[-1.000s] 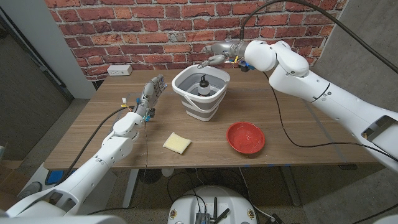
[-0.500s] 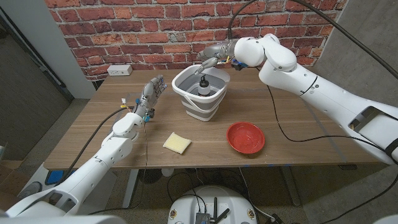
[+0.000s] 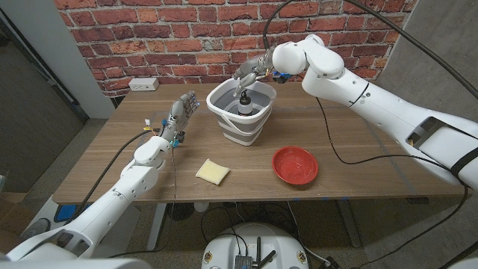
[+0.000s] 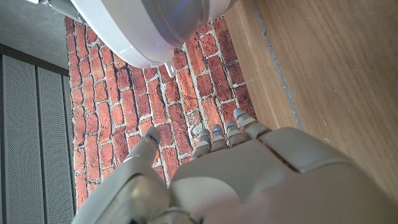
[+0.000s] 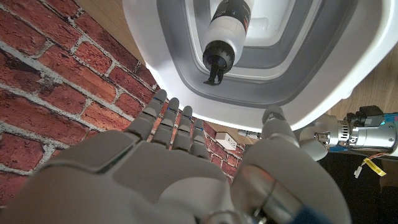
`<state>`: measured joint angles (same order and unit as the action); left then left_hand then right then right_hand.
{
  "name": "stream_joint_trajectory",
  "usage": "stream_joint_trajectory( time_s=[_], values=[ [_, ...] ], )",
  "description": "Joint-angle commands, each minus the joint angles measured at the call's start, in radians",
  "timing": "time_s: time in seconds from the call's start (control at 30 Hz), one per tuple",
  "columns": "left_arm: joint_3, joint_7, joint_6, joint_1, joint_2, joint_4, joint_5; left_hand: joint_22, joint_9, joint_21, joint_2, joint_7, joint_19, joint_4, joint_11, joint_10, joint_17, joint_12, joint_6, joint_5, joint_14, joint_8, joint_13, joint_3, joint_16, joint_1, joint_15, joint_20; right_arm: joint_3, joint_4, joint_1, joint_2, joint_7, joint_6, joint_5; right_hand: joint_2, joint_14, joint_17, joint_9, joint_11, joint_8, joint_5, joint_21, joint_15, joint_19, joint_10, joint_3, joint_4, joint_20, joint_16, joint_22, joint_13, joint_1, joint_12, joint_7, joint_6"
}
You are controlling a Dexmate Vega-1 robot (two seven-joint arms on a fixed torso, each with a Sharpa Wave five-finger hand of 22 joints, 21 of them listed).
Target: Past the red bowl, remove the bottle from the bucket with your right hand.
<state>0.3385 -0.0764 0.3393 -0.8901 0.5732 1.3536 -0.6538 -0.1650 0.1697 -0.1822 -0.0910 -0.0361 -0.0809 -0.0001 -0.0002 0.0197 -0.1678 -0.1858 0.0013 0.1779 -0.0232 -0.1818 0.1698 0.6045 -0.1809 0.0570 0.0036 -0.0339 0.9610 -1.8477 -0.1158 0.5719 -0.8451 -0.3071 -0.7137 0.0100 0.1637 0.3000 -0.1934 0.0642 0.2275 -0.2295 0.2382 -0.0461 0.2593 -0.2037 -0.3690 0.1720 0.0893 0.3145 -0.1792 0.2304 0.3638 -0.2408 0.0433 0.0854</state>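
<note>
head, bottle [image 3: 243, 103]: upright in the white bucket [image 3: 243, 119], long axis vertical, black cap up
head, right hand [image 3: 251, 71]: above the bucket's far rim, over the bottle, fingers apart, gripping nothing
head, left hand [image 3: 179, 113]: over the tabletop [image 3: 358, 142] left of the bucket, fingers extended, empty
head, red bowl [image 3: 295, 164]: near side, right of the yellow sponge [image 3: 213, 171]
right wrist, bottle [image 5: 227, 31]: cap points toward the fingers [image 5: 166, 118], not touching
left wrist, left hand [image 4: 249, 174]: fingers straight, holding nothing
</note>
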Motion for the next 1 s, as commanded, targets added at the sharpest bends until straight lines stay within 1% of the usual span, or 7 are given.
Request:
stream_joint_trajectory(
  time_s=[0.03, 0.3, 0.43, 0.6, 0.77, 0.87, 1.0],
  values=[
    [-0.002, -0.002, -0.011, -0.008, 0.005, 0.01, -0.007, -0.003, 0.003, -0.009, -0.057, -0.002, -0.01, -0.002, 0.003, -0.006, -0.003, -0.004, 0.009, 0.002, 0.008, -0.002, 0.002, 0.008, 0.002, -0.012, 0.001, -0.067, 0.032, 0.037, 0.019, -0.025, -0.035, 0.021, -0.058, -0.002, 0.039, 0.008, -0.002, -0.007, 0.003, -0.006, 0.002, 0.017, 0.016, -0.027, -0.009, 0.004, -0.001, 0.019, -0.003, 0.008, 0.03, -0.011, 0.004, 0.014],
    [0.002, -0.01, -0.01, -0.006, 0.001, 0.005, -0.01, -0.003, 0.003, -0.009, -0.057, -0.001, -0.014, -0.002, 0.005, -0.01, -0.003, -0.005, 0.012, 0.002, 0.011, -0.002, 0.002, 0.01, 0.001, -0.013, 0.001, -0.067, 0.035, 0.037, 0.009, -0.033, -0.048, 0.024, -0.086, -0.003, 0.081, 0.023, -0.002, -0.022, 0.013, -0.006, 0.007, 0.035, 0.036, -0.055, -0.019, 0.004, -0.006, 0.044, -0.006, 0.012, 0.057, -0.021, 0.004, 0.042],
    [0.003, -0.01, -0.012, -0.01, 0.002, 0.01, -0.011, -0.003, 0.003, -0.01, -0.057, -0.001, -0.017, -0.002, 0.003, -0.011, -0.003, -0.005, 0.014, 0.002, 0.012, -0.002, 0.003, 0.011, 0.001, -0.013, 0.0, -0.066, 0.039, 0.037, 0.003, -0.037, -0.055, 0.024, -0.099, -0.004, 0.092, 0.03, -0.003, -0.021, 0.013, -0.006, 0.012, 0.042, 0.051, -0.062, -0.022, 0.003, -0.01, 0.052, -0.007, 0.014, 0.067, -0.023, -0.002, 0.045],
    [0.002, -0.01, -0.015, -0.016, 0.003, 0.016, -0.015, -0.003, 0.003, -0.011, -0.057, -0.001, -0.019, -0.003, 0.002, -0.014, -0.003, -0.006, 0.016, 0.002, 0.015, -0.003, 0.003, 0.012, 0.0, -0.014, 0.0, -0.066, 0.043, 0.039, -0.006, -0.043, -0.056, 0.023, -0.123, -0.005, 0.105, 0.04, -0.002, -0.032, 0.011, -0.006, 0.021, 0.052, 0.075, -0.065, -0.026, 0.003, -0.014, 0.063, -0.01, 0.016, 0.081, -0.023, -0.01, 0.044],
    [0.003, -0.014, -0.016, -0.019, 0.004, 0.019, -0.017, -0.003, 0.003, -0.012, -0.057, 0.0, -0.024, -0.003, 0.0, -0.018, -0.003, -0.007, 0.019, 0.002, 0.019, -0.003, 0.003, 0.014, -0.001, -0.014, -0.001, -0.064, 0.044, 0.052, -0.01, -0.054, -0.058, 0.021, -0.134, -0.006, 0.135, 0.054, -0.002, -0.043, 0.01, -0.005, 0.032, 0.08, 0.101, -0.077, -0.03, 0.002, -0.025, 0.084, -0.014, 0.019, 0.098, -0.027, -0.013, 0.047],
    [0.003, -0.017, -0.016, -0.019, 0.003, 0.018, -0.019, -0.003, 0.003, -0.013, -0.057, 0.0, -0.027, -0.003, 0.0, -0.022, -0.003, -0.008, 0.02, 0.002, 0.02, -0.003, 0.003, 0.014, 0.0, -0.014, 0.0, -0.064, 0.05, 0.062, -0.009, -0.063, -0.061, 0.017, -0.145, -0.005, 0.147, 0.063, -0.002, -0.046, 0.01, -0.004, 0.04, 0.085, 0.12, -0.086, -0.031, 0.002, -0.028, 0.094, -0.016, 0.021, 0.107, -0.029, -0.016, 0.05],
    [0.004, -0.021, -0.015, -0.019, 0.004, 0.017, -0.02, -0.003, 0.003, -0.013, -0.056, -0.002, -0.03, -0.003, 0.002, -0.025, -0.003, -0.008, 0.023, 0.002, 0.025, -0.004, 0.003, 0.016, -0.001, -0.015, 0.0, -0.062, 0.053, 0.077, -0.008, -0.073, -0.058, 0.015, -0.154, -0.005, 0.154, 0.069, -0.002, -0.048, 0.009, -0.003, 0.043, 0.088, 0.128, -0.094, -0.032, 0.001, -0.032, 0.1, -0.017, 0.022, 0.112, -0.032, -0.017, 0.051]
  ],
)
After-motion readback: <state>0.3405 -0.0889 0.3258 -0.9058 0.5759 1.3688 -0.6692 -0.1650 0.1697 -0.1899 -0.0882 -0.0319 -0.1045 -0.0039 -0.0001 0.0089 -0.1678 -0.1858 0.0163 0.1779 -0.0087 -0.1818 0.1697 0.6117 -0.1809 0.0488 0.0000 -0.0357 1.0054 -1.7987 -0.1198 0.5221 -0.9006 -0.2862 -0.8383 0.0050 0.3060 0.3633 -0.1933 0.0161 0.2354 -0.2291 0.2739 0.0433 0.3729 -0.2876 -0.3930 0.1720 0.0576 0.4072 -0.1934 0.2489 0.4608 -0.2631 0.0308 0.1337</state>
